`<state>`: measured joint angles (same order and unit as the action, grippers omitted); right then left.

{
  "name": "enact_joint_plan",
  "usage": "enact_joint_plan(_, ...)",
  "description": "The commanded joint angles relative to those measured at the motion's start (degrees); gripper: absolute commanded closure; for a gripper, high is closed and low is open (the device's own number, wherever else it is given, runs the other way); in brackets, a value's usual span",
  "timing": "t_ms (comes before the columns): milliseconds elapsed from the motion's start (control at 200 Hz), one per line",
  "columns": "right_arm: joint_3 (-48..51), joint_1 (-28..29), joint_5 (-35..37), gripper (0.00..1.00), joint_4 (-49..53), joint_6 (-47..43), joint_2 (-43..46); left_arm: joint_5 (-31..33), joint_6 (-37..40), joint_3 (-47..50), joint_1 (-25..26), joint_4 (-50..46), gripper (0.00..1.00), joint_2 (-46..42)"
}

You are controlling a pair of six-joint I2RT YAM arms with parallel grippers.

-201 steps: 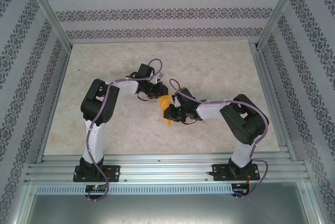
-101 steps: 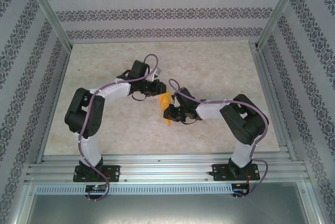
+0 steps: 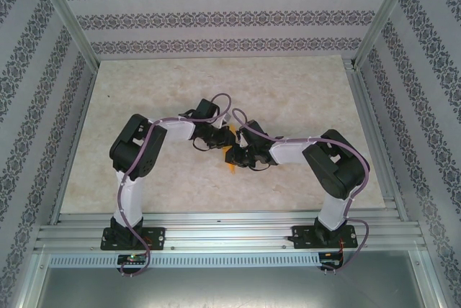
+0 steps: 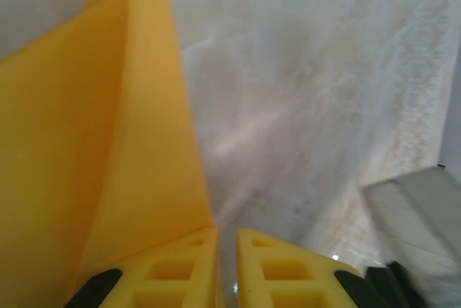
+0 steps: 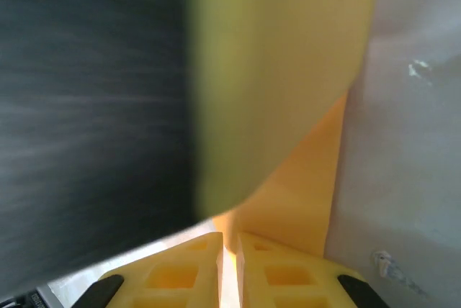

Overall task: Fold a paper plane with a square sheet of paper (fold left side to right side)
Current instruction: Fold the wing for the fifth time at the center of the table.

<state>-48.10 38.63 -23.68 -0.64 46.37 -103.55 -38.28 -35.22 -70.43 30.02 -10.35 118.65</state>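
The orange-yellow sheet of paper (image 3: 230, 170) is folded into a narrow, pointed shape and held off the table at mid-table. My right gripper (image 3: 235, 154) is shut on it. In the right wrist view the paper (image 5: 306, 193) rises from the thin slit between the fingers of that gripper (image 5: 229, 245). My left gripper (image 3: 222, 140) is pressed up against the paper from the far left side. In the left wrist view its jaws (image 4: 227, 239) are almost together, with bare table showing through the slit. The paper (image 4: 72, 142) stands against the outside of the left finger.
The marbled tabletop (image 3: 302, 99) is bounded by aluminium rails (image 3: 216, 222) at the front and patterned walls on the other three sides. The left gripper's dark body (image 5: 86, 106) and one blurred finger (image 5: 274, 70) sit close in front of the right wrist camera.
The left arm swung its gripper forward and to the right, from behind the paper to right against it, and its jaws narrowed. The right arm and the paper stayed in place.
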Motion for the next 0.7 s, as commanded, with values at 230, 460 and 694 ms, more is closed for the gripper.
enact_joint_plan(230, 2.9, 1.6, 1.2, 0.85, 5.3, -3.8, 1.3, 7.4, -0.2, 1.6, 0.0, 0.0, 0.89, 3.7)
enact_joint_plan(460, 6.1, 2.8, -0.9, 0.85, 5.3, -2.8, 3.7, 8.3, -0.2, 2.4, -0.6, 0.4, 0.90, 4.3)
enact_joint_plan(694, 7.2, 4.3, -2.0, 0.84, 6.3, -2.3, 4.5, 8.5, -0.2, 2.6, -0.8, 0.5, 0.90, 4.6)
